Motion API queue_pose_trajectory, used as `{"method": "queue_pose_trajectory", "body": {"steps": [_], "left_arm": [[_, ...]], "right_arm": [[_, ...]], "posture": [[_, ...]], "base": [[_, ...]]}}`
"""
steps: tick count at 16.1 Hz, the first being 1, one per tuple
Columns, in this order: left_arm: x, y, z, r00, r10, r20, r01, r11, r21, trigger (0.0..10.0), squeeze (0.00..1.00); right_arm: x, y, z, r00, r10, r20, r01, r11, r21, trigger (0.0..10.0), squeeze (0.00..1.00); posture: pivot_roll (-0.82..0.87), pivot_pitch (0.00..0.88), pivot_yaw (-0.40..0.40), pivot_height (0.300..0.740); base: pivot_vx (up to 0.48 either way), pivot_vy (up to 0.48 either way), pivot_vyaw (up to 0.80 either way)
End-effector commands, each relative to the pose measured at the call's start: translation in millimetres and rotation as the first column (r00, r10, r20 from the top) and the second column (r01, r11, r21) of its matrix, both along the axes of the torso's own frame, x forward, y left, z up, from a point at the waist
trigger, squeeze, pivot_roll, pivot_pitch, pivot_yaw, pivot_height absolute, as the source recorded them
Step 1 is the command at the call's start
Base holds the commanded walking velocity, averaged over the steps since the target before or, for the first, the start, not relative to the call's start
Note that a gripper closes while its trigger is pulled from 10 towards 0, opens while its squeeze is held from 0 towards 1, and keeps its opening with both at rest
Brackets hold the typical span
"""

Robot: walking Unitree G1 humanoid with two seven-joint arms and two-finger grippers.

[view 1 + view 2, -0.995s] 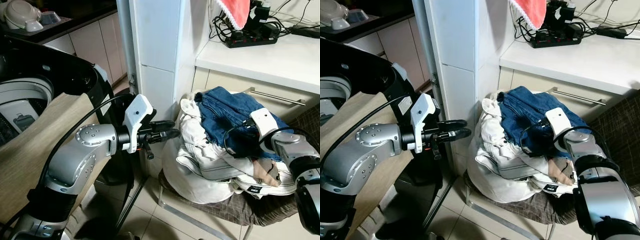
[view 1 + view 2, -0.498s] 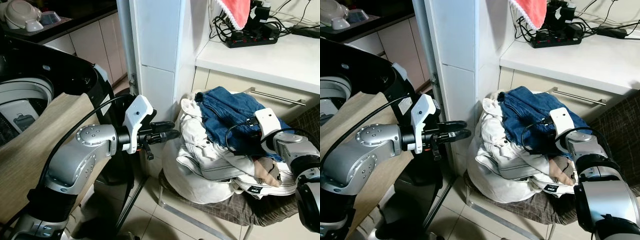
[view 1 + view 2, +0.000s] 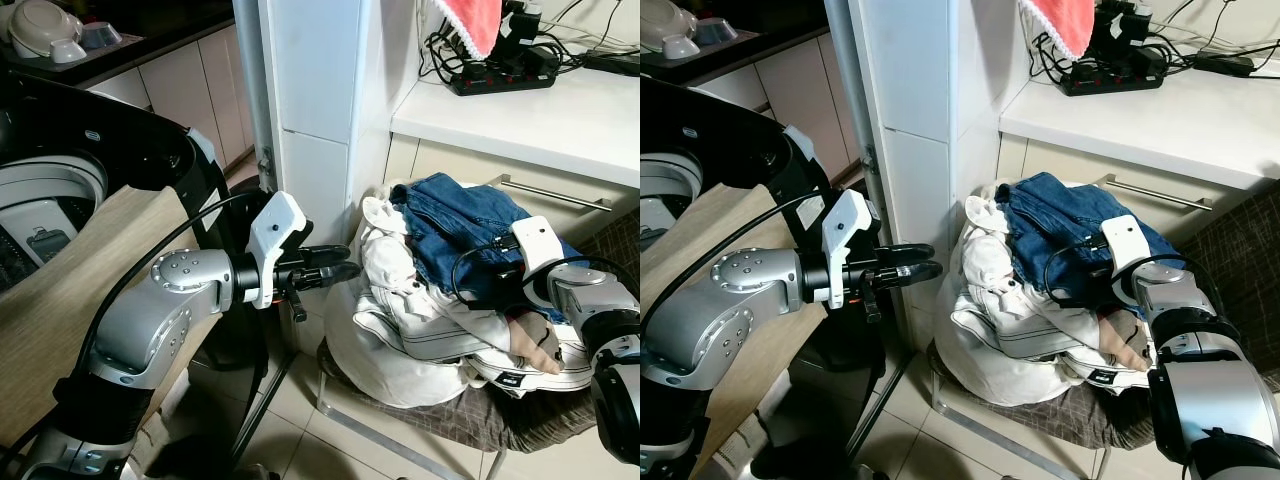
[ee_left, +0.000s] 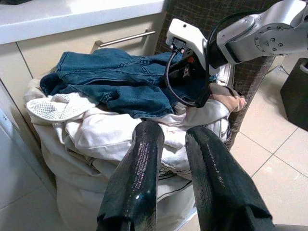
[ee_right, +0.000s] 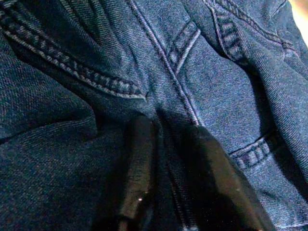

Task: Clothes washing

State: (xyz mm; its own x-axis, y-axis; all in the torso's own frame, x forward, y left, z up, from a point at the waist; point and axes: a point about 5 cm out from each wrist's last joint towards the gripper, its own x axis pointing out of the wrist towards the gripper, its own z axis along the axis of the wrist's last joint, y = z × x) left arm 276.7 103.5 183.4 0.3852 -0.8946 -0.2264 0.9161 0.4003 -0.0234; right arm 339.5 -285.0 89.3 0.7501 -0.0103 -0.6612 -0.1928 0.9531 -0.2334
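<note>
Blue denim jeans (image 3: 455,225) lie crumpled on top of a heap of laundry on a chair, seams and a pocket edge showing close up in the right wrist view. Under them a white jacket (image 3: 420,310) with thin dark piping and a mesh-lined hood; a beige-brown scrap (image 3: 535,345) pokes out at the right side of the heap. The chair seat (image 3: 470,415) carries a brown checked cover; the chair stands against the cabinet with a metal drawer handle (image 3: 555,192).

Right gripper (image 5: 166,159) is pressed into the denim, both black fingers sunk in a fold with cloth bunched between them, clenched on the jeans. Its white wrist housing (image 3: 530,243) sits at the right edge of the denim.

Left gripper (image 3: 335,268) hovers in the air just left of the heap, near the white pillar (image 3: 315,110); fingers close together, a narrow gap, nothing between them.

Against the frame one second back: right wrist housing has shifted slightly right and the denim folds by it are pulled a little tighter. Left arm holds much the same pose.

Farther out: washing machine opening (image 3: 45,215) at far left, power strip (image 3: 500,75) and a red cloth (image 3: 470,22) on the white counter.
</note>
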Motion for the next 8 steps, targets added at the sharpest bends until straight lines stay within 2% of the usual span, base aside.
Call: {"method": "queue_pose_trajectory", "body": {"steps": [1,4,5,6,7,8], "left_arm": [[-0.5,-2.1,3.4,1.0,-0.015,0.008,0.015,1.0,0.006,10.0,0.0],[3.0,-1.2,4.0,1.0,0.009,0.02,-0.009,1.0,0.001,10.0,0.0],[7.0,0.0,6.4,0.998,0.043,0.036,-0.042,0.999,-0.013,10.0,0.0],[13.3,2.6,10.5,0.993,0.096,0.074,-0.094,0.995,-0.03,10.0,0.0],[17.6,4.5,13.6,0.986,0.133,0.103,-0.129,0.991,-0.042,10.0,0.0],[19.7,5.2,15.7,0.981,0.15,0.121,-0.145,0.988,-0.05,10.0,0.0]], "right_arm": [[-2.7,-9.2,1.7,0.999,-0.037,-0.012,0.037,0.999,-0.018,0.0,0.0],[1.0,-9.9,8.3,0.998,-0.05,0.03,0.05,0.999,0.014,0.0,0.0],[5.9,-8.1,16.4,0.995,-0.06,0.073,0.055,0.996,0.073,0.0,0.0],[13.9,-4.8,30.9,0.986,-0.078,0.144,0.051,0.982,0.183,0.0,0.0],[19.7,-3.1,44.1,0.976,-0.082,0.202,0.029,0.967,0.253,0.0,0.0],[22.5,-2.4,52.0,0.969,-0.078,0.234,0.008,0.959,0.284,0.0,0.0]], "posture": [[-0.09,0.0,0.046,0.74],[-0.1,0.0,0.045,0.74],[-0.1,0.0,0.042,0.74],[-0.11,0.0,0.042,0.74],[-0.11,0.0,0.041,0.74],[-0.11,0.0,0.041,0.74]], "base": [[0.0,0.0,0.0],[0.0,0.0,0.0],[0.0,0.0,0.0],[0.0,0.0,0.0],[0.0,0.0,0.0],[0.0,0.0,0.0]]}}
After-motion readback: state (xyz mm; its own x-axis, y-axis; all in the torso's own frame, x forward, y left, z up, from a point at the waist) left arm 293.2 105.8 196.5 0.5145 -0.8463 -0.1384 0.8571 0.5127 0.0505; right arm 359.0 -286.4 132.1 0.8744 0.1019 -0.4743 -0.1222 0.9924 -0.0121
